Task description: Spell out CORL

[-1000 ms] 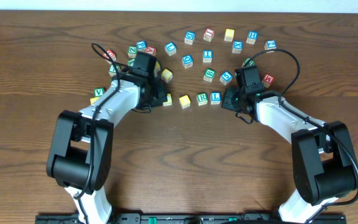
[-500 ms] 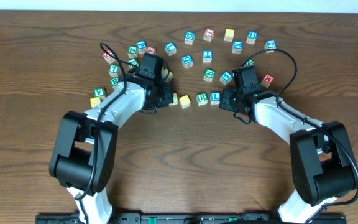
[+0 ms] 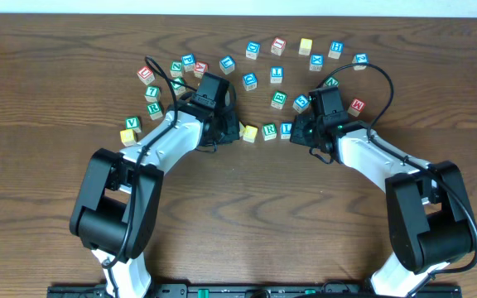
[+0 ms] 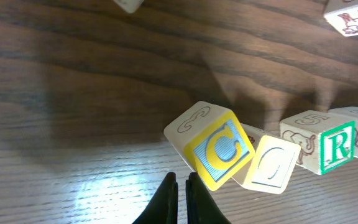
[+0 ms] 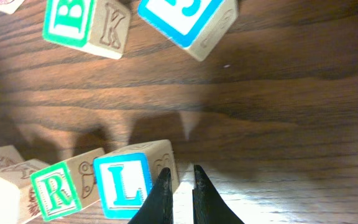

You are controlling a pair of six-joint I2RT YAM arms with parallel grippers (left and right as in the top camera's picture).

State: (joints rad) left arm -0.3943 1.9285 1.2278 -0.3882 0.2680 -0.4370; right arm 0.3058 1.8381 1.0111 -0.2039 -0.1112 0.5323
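In the left wrist view a yellow block with a yellow C [image 4: 219, 149] on blue sits tilted, its corner against a cream O block [image 4: 272, 163]. A green R block [image 4: 331, 148] follows to the right. My left gripper [image 4: 181, 180] is shut and empty, just left of the C block. In the overhead view the O block [image 3: 250, 132], R block [image 3: 269, 130] and L block [image 3: 286, 129] form a row between both grippers. My right gripper [image 5: 179, 177] is shut and empty, its left finger against the blue L block [image 5: 126, 180], with the R block [image 5: 55, 190] beyond it.
Several loose letter blocks lie in an arc behind the row, from a red one [image 3: 146, 74] on the left to a blue one [image 3: 360, 60] on the right. A green B block [image 5: 70, 25] and a blue block [image 5: 188, 18] lie just behind the right gripper.
My left gripper has moved right, pushing the C block up against the O block. The right gripper has barely moved, staying beside the L block.
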